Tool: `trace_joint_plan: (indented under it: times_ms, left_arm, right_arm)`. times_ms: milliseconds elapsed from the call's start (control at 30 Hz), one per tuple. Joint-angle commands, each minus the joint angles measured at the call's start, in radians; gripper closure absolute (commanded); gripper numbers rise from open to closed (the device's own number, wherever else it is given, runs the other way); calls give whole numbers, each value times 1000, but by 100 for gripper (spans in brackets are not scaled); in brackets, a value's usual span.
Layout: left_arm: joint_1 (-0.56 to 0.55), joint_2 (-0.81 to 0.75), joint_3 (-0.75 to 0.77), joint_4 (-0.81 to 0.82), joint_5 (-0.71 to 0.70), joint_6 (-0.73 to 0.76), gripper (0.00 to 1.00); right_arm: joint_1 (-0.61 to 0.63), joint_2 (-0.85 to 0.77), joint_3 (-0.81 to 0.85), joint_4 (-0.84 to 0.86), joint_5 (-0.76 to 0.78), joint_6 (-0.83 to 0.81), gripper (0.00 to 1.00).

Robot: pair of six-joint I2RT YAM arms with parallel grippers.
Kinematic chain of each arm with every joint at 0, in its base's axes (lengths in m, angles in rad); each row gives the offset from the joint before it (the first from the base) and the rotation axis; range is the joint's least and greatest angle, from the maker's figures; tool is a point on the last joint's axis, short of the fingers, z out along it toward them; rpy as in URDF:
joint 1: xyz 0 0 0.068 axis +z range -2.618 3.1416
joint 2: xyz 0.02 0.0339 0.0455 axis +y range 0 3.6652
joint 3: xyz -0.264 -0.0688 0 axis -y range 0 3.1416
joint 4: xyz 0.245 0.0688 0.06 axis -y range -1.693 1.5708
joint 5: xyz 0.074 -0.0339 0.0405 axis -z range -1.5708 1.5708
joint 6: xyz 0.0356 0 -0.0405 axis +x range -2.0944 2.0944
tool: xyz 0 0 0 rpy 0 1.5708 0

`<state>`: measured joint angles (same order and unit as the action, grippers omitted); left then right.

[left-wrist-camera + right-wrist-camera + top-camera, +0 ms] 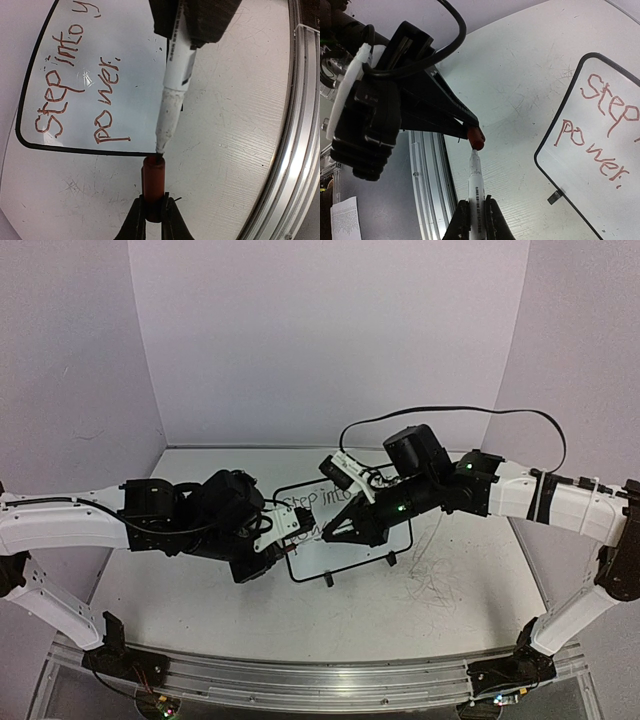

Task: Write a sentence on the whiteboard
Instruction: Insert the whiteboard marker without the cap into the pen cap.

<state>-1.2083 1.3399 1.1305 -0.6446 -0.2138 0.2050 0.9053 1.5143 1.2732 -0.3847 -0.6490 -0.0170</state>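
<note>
The whiteboard (pixel 340 562) lies on the table between the arms, black-framed. The sentence (pixel 65 95) on it is in red marker: "Step into y…" over "power." In the left wrist view my left gripper (pixel 154 205) is shut on a red marker cap (pixel 154 187), open end pointing away. My right gripper (pixel 477 205) is shut on the white marker (pixel 476 185). The marker's tip meets the mouth of the cap (pixel 476 137), just off the whiteboard's (pixel 125 75) near left corner. In the top view both grippers (pixel 305 530) (pixel 332 533) meet over the board's left part.
An aluminium rail (pixel 295 125) runs along the table's near edge. Grey scribble marks (pixel 435 575) cover the tabletop right of the board. A small black foot (pixel 555 196) sticks out from the board's frame.
</note>
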Motion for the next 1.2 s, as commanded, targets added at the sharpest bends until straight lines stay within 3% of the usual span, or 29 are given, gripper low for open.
trace_joint_plan:
  times_ms: [0,400,600,1167]
  left_arm:
    - [-6,-32,2,34,-15,-7,100]
    - [-10,-53,-4,35,-17,-8,100]
    - [-14,-50,11,34,-19,8,100]
    - [-122,27,196,54,-78,106,100]
  right_arm:
    - [7,6,20,36,-16,9,100]
    - [7,40,39,40,0,9,100]
    - [13,69,67,34,-80,-20,100]
    - [41,138,128,-12,-189,-67,100]
